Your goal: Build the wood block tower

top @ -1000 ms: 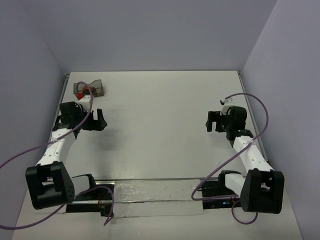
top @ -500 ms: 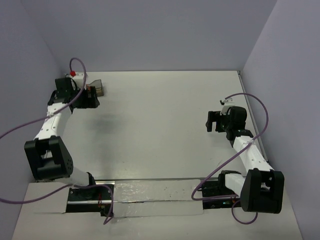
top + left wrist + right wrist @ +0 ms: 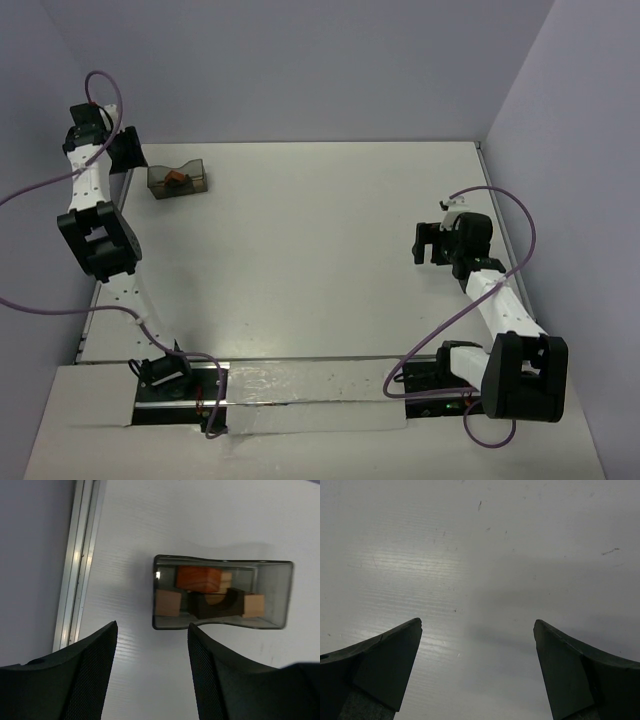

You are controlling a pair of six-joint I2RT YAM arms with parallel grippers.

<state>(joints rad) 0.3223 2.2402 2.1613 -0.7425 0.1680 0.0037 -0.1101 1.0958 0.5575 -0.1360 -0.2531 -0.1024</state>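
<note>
My left hand (image 3: 152, 630) rose above the far-left box (image 3: 220, 559), half open and empty. The blocks (image 3: 200, 579) wait inside. My right hand (image 3: 477, 625) is wide, empty.

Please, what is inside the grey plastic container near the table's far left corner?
Inside the grey container lie an orange-red block, a dark brown arch piece and two tan cubes. Another tan piece shows only partly behind the arch; its shape is covered.
</note>
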